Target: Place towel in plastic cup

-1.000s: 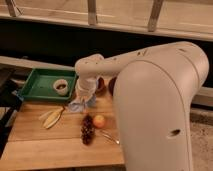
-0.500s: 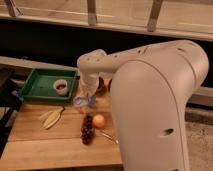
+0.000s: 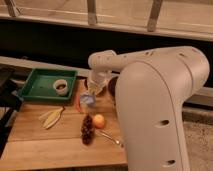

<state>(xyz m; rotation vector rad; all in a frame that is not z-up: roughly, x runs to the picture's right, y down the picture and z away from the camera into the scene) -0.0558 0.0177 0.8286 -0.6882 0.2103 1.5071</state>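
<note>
gripper [image 3: 91,96] over upright cup [image 3: 87,103] — towel visible

Place: office-style kitchenette or break area
Evidence: wooden countertop [image 3: 30,145] lower left, green plastic tray [image 3: 35,85], small round fruit [image 3: 99,120]
Gripper [image 3: 95,90]: frame centre, above the countertop

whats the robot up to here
A one-armed robot is reaching down over a wooden table. Its gripper sits right above a clear plastic cup, apparently dealing with the towel, which is visible just below it. A green tray holding a small bowl sits to the left, with a banana, an apple and dark grapes nearer the front.
</note>
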